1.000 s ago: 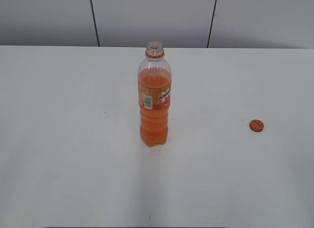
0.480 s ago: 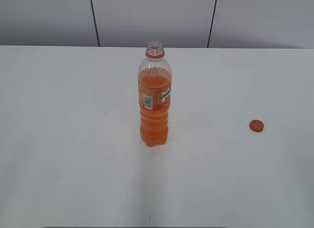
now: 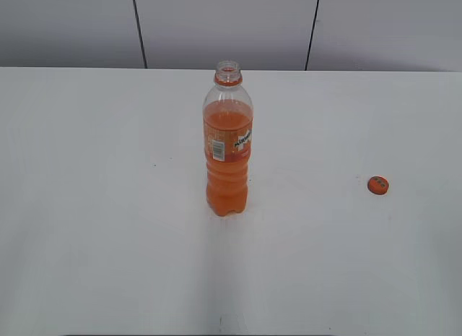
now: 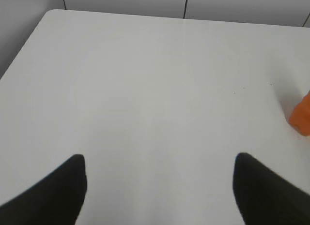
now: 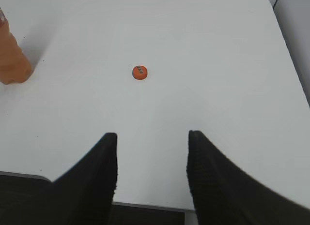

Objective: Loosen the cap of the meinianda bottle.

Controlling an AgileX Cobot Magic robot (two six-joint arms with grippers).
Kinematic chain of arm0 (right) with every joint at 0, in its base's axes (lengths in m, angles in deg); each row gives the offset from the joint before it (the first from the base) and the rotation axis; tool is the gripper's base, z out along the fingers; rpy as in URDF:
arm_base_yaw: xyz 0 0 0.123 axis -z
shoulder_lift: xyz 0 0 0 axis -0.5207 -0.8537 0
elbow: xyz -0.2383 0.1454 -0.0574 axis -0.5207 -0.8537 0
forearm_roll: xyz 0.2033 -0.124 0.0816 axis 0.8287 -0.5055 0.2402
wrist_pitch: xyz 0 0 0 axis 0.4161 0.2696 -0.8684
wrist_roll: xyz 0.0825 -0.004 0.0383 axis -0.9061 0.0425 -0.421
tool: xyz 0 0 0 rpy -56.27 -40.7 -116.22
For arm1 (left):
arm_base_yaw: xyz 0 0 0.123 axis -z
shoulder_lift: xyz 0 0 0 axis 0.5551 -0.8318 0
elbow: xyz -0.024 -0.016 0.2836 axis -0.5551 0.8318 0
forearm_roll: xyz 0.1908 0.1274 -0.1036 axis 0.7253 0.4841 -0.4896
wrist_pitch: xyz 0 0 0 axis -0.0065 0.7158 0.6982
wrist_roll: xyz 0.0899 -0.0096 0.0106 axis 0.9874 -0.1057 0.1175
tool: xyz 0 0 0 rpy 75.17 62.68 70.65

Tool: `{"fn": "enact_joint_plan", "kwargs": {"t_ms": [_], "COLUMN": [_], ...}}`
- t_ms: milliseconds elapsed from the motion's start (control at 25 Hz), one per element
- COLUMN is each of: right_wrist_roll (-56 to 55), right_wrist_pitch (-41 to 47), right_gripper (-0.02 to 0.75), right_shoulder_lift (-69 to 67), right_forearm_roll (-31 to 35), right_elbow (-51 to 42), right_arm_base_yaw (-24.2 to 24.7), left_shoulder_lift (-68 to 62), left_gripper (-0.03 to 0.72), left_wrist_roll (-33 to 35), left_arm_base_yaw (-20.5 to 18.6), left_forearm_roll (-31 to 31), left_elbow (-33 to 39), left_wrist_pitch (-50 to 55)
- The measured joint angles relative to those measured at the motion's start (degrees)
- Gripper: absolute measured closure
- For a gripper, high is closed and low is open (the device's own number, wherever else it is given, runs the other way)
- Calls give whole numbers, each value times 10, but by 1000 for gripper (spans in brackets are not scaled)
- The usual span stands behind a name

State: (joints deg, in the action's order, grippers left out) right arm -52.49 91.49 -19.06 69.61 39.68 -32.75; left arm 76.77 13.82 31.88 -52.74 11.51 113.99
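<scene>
White table (image 3: 108,242): meinianda bottle (image 3: 227,155) upright, open mouth upward, cap (image 3: 377,185) apart.

Uncapped meinianda bottle (image 3: 228,155) upright on table (image 3: 94,206), cap (image 3: 377,185) well apart

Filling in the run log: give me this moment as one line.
meinianda bottle: upright, mouth open | cap: off, on table right of bottle | left tool: open, empty | right tool: open, empty
</scene>
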Motion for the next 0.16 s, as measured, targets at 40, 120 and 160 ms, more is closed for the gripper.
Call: {"fn": "enact_joint_plan", "kwargs": {"t_ms": [40,120,160], "right_wrist_roll": [0,0,0], "right_wrist_pitch": [0,0,0], "right_gripper": [381,381,381], "right_shoulder_lift": [0,0,0], "right_forearm_roll": [0,0,0], "right_elbow": [0,0,0], "right_arm_base_yaw": [0,0,0], "left_shoulder_lift": [0,0,0], "left_gripper": [126,126,126], "left_wrist_roll": [0,0,0], "left_arm_base_yaw": [0,0,0], "left_forearm_roll": [0,-5,-5], "left_elbow": [0,0,0], "left_wrist_pitch": [0,0,0]}}
